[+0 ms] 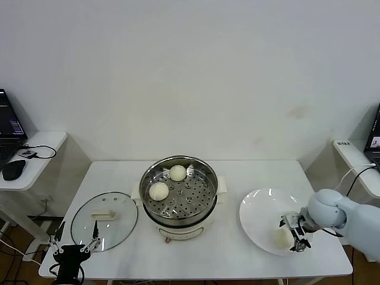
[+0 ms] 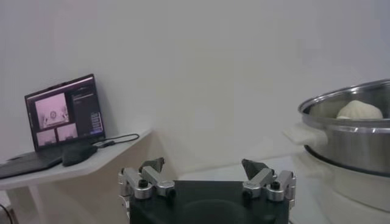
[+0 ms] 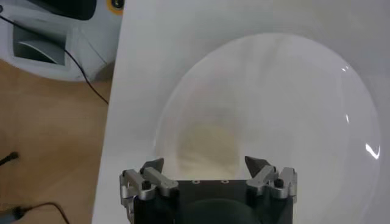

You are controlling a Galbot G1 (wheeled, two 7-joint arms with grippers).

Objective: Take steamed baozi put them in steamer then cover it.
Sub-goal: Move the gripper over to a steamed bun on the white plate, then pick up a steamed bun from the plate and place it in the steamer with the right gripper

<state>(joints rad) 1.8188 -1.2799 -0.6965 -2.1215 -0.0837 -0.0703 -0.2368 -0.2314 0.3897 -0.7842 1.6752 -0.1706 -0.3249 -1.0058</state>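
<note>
Flanking steamer: glass lid L, white plate R.

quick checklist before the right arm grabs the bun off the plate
1. Right gripper over the baozi on the plate: ok.
2. Fingers either side of the bun: ok; actual contact: cannot tell.
3. Steamer uncovered: ok.
4. Free tray space beside the two buns already inside: ok.
5. Glass lid lying on the table, away from the path: ok.
6. Left gripper open, parked near the lid: ok.
</note>
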